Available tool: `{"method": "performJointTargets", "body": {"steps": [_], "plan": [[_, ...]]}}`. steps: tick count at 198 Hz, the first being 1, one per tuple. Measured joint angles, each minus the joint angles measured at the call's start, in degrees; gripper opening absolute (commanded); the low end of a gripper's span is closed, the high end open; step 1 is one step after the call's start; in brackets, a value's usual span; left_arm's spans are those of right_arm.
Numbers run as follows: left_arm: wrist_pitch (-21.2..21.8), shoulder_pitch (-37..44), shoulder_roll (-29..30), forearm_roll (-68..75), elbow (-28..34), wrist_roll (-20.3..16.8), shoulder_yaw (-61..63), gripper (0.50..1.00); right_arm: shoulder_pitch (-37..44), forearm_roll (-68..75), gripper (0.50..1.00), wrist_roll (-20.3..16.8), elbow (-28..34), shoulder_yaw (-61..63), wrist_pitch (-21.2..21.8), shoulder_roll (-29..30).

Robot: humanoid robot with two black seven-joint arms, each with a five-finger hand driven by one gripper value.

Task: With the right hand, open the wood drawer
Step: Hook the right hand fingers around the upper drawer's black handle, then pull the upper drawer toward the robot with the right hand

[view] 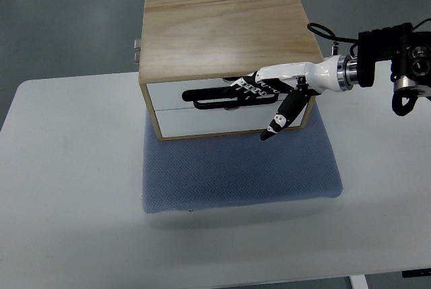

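Wood drawer [202,93] fronts face the camera (long axis left-right), right hand [269,90] fingers [215,97] spread open, one at the top drawer's handle, the other pointing down.

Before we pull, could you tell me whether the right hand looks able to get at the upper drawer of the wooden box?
Probably yes: the right hand is already at the white upper drawer front of the wooden box, with nothing between.

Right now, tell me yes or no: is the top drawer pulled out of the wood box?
No. The upper drawer front sits flush with the lower one in the wood box, right hand at it.
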Motion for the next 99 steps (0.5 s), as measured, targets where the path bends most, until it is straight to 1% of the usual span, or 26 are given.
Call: {"method": "performJointTargets", "body": {"steps": [35,71,99], "plan": [[0.0,0.0,0.0,0.0,0.02,0.0,0.0,1.0,-0.16,0.19,0.944,-0.24,0.05,-0.02,0.0,0.06],[0.0,0.0,0.0,0.0,0.0,0.0,0.0,1.0,-0.28,0.79,0.944,-3.87,0.42,-1.41,-0.01,0.08],[0.0,0.0,0.0,-0.01,-0.01,0.0,0.0,1.0,-0.28,1.04,0.944,-4.57,0.79,-1.73,-0.02,0.08]]}}
